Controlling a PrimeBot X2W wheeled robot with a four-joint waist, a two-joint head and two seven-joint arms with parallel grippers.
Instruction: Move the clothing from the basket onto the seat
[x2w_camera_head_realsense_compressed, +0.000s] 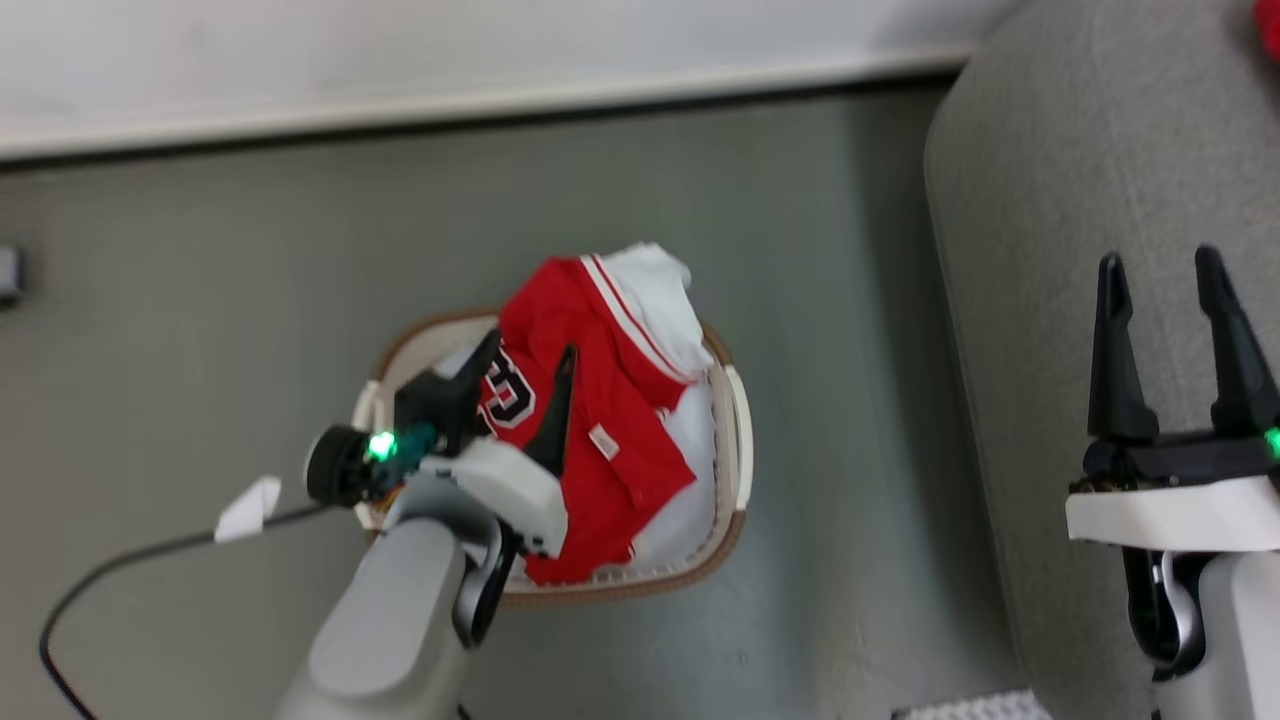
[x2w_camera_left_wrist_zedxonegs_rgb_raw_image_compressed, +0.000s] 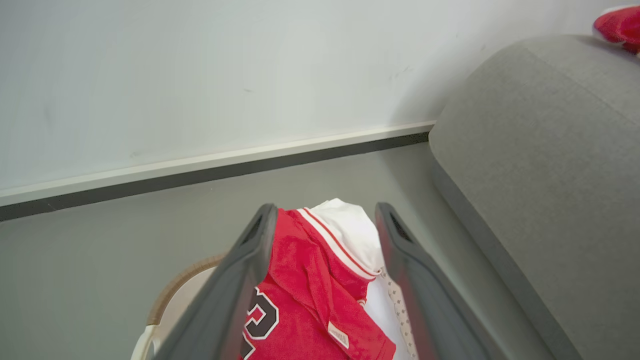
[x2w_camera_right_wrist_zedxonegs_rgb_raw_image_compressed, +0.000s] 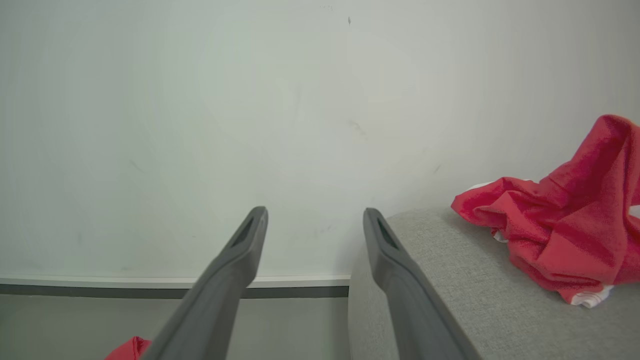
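Red soft jersey with white trim (x2w_camera_head_realsense_compressed: 610, 390) heaped in a small cream perforated plastic basket (x2w_camera_head_realsense_compressed: 738, 420).
Left hand (x2w_camera_head_realsense_compressed: 530, 350) hangs over it, fingers apart; right hand (x2w_camera_head_realsense_compressed: 1160, 260), also spread, is above the large grey fabric sofa (x2w_camera_head_realsense_compressed: 1030, 200), where another red garment (x2w_camera_right_wrist_zedxonegs_rgb_raw_image_compressed: 560, 235) lies.

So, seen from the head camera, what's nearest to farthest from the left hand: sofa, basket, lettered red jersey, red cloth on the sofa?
From the left hand:
1. Lettered red jersey, directly under its fingers.
2. Basket, around the jersey.
3. Sofa, off to the right.
4. Red cloth, far top-right corner, on the sofa.
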